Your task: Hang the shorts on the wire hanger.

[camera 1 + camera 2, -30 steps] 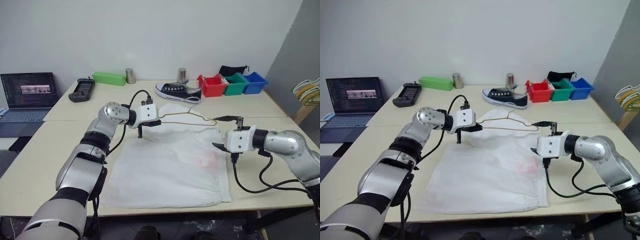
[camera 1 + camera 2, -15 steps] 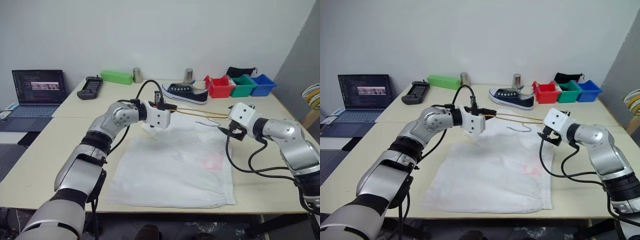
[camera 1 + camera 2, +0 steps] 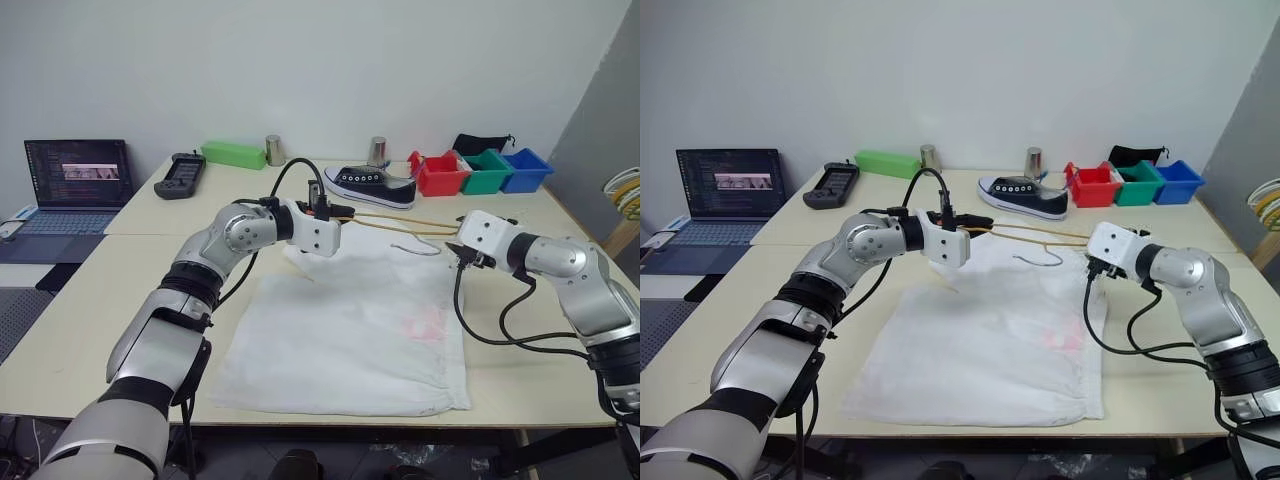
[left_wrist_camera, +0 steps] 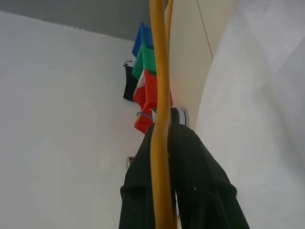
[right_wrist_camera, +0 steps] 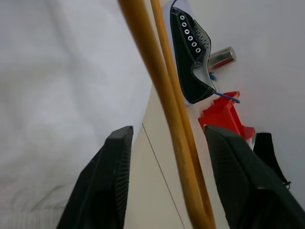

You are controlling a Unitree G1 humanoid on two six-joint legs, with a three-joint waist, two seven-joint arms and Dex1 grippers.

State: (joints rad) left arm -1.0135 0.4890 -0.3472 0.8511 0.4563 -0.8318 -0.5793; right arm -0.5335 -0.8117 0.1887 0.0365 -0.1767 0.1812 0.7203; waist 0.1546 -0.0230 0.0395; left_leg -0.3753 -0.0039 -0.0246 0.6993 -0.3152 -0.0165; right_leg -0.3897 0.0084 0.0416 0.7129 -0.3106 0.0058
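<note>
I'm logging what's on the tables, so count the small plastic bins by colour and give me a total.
Red bin: 1
Green bin: 1
Blue bin: 1
Total: 3

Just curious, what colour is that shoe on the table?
The shoe is black with a white sole, clearest in the right wrist view.

One shorts [image 3: 350,320], one hanger [image 3: 395,221], one shoe [image 3: 363,184], three bins [image 3: 484,170], seemingly two cans [image 3: 274,150].
</note>
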